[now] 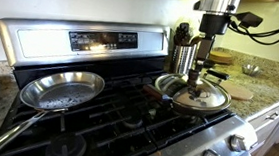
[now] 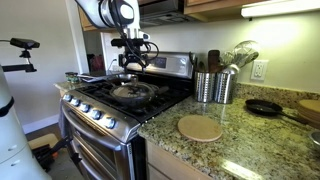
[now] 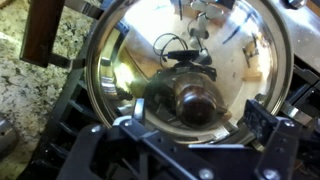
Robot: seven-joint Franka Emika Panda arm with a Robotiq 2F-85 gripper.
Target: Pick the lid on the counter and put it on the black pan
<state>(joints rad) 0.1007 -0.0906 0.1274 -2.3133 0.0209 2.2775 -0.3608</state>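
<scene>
The shiny metal lid lies flat on the black pan on the stove's front burner. It also shows in an exterior view [image 2: 131,92]. In the wrist view the lid [image 3: 180,50] fills the frame and hides the pan. Only the pan's reddish-brown handle [image 3: 45,30] shows at the upper left. My gripper [image 1: 200,81] hangs straight above the lid's dark knob [image 3: 196,100]. Its fingers [image 3: 200,118] are still above the knob, open.
A shiny silver pan [image 1: 62,90] sits on the neighbouring burner. Metal utensil canisters [image 2: 212,87] and a round wooden board [image 2: 200,127] stand on the granite counter [image 2: 250,140] beside the stove. A small dark pan [image 2: 265,107] lies farther along the counter.
</scene>
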